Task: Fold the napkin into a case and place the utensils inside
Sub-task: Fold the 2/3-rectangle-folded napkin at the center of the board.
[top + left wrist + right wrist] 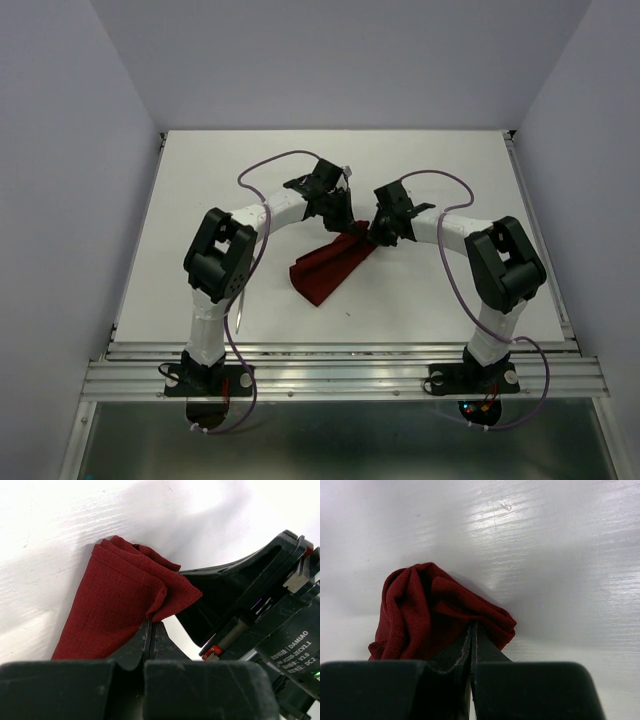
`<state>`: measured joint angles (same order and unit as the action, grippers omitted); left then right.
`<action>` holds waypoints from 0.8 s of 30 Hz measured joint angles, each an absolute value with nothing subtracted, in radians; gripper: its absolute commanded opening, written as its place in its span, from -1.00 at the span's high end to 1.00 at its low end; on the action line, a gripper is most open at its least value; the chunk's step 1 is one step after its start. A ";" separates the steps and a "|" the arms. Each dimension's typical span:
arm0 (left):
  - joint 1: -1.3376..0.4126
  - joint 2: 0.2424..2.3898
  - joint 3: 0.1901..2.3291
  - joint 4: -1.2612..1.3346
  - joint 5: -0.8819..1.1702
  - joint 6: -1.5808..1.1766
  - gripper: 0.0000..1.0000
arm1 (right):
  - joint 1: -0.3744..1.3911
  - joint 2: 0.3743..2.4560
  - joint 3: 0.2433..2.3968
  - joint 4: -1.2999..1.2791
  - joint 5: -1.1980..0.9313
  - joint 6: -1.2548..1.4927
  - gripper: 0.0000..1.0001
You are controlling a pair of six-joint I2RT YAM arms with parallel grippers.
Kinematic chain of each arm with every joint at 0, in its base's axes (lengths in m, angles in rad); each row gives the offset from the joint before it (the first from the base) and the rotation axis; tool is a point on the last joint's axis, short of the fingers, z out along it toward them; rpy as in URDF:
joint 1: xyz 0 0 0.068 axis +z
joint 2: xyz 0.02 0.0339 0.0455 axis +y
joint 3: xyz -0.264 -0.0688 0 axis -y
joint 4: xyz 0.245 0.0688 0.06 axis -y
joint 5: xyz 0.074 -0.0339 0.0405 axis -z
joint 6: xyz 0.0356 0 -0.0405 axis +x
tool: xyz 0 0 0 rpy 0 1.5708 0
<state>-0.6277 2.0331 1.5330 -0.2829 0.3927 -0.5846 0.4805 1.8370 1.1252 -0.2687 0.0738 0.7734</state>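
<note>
Top external view: the left gripper point(347, 230) and right gripper point(372, 237), side by side, each pinch tight the napkin's point(325, 270) far end.

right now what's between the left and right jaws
Only the bunched far end of the napkin: both jaws are shut on it, nearly meeting. The top view shows this; each wrist view shows its own pinch.

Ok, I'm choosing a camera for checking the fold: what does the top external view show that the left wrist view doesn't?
Only top external: the whole left arm and right arm, and the napkin's full length slanting across the table. Only left wrist: the left gripper pinched shut on a folded corner, close up. Both: the maroon cloth, the white table, and the right gripper close by.
</note>
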 measured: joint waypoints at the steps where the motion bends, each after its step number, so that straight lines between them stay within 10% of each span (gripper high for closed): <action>1: -0.628 2.034 1.533 -0.279 0.393 -0.594 1.00 | 0.480 1.837 1.125 -0.269 0.074 0.775 0.99; 24: -0.653 2.124 1.450 -0.115 0.410 -0.768 1.00 | 0.480 1.837 1.124 -0.266 0.070 0.783 0.99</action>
